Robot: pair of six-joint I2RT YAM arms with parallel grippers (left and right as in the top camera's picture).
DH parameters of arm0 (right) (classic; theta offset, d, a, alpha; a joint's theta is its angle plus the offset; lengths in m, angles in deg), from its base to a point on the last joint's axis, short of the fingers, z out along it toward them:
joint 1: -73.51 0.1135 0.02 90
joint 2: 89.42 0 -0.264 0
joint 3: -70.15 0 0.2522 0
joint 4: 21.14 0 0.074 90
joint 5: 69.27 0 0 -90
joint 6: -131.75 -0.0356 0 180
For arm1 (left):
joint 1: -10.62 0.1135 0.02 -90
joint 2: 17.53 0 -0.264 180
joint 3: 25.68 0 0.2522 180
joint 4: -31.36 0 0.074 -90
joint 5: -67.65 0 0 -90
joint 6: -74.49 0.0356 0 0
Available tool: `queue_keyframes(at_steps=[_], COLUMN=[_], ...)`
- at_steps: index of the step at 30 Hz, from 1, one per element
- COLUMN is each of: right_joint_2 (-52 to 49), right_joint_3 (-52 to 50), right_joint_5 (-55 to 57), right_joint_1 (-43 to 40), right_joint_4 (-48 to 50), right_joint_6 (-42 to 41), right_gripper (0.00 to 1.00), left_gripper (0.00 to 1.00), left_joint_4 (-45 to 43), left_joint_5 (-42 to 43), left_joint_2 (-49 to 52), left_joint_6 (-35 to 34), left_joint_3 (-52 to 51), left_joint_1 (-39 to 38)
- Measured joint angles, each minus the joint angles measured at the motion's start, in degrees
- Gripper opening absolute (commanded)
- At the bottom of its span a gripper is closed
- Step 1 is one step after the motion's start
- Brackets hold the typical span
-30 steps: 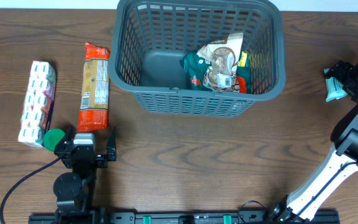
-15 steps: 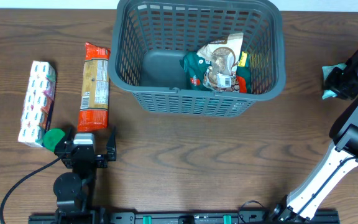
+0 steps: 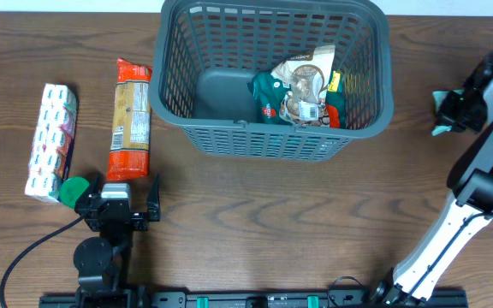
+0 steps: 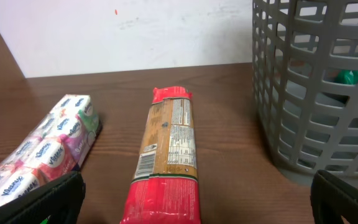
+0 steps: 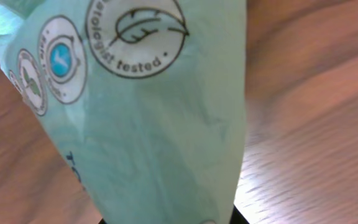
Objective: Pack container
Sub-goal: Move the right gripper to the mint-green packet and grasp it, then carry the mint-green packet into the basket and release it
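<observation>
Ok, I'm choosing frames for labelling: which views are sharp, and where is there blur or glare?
Overhead: evenly lit, sharp, the dark grey slotted plastic basket casting only soft shadow. Left wrist: crisp on the red-and-tan snack packet. Right wrist: the pale green printed packet fills the frame, readable; the wooden table behind is blurred, with bright glare low down.
</observation>
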Motion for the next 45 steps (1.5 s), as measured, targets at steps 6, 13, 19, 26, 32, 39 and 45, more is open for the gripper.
queue_keyframes(at_steps=[6, 13, 19, 26, 32, 39, 45], right_joint_2=[3.1, 20.3, 39.2, 49.3, 48.9, 44.3, 38.1], right_joint_3=[-1.7, -2.3, -1.7, -1.6, -1.6, -1.6, -1.6], right_joint_5=[-0.8, -1.1, -1.4, -3.9, -4.4, -2.6, -1.9], right_joint_1=[5.6, 8.9, 10.0, 19.4, 29.2, 36.1, 37.4], right_joint_4=[-0.3, 0.2, 0.0, -1.5, -4.8, -8.4, -10.5], right_joint_6=[0.0, 0.0, 1.2, 4.4, 5.2, 5.5, 5.0], right_gripper=[0.01, 0.01, 0.02, 0.02, 0.01, 0.01, 0.01], left_gripper=[0.99, 0.99, 0.99, 0.99, 0.99, 0.99, 0.99], left_joint_4=[0.0, 0.0, 0.0, 0.0, 0.0, 0.0, 0.0], left_joint_5=[0.0, 0.0, 0.0, 0.0, 0.0, 0.0, 0.0], left_joint_2=[0.0, 0.0, 0.0, 0.0, 0.0, 0.0, 0.0], left_joint_6=[0.0, 0.0, 0.0, 0.0, 0.0, 0.0, 0.0], left_joint_3=[0.0, 0.0, 0.0, 0.0, 0.0, 0.0, 0.0], left_joint_1=[0.0, 0.0, 0.0, 0.0, 0.0, 0.0, 0.0])
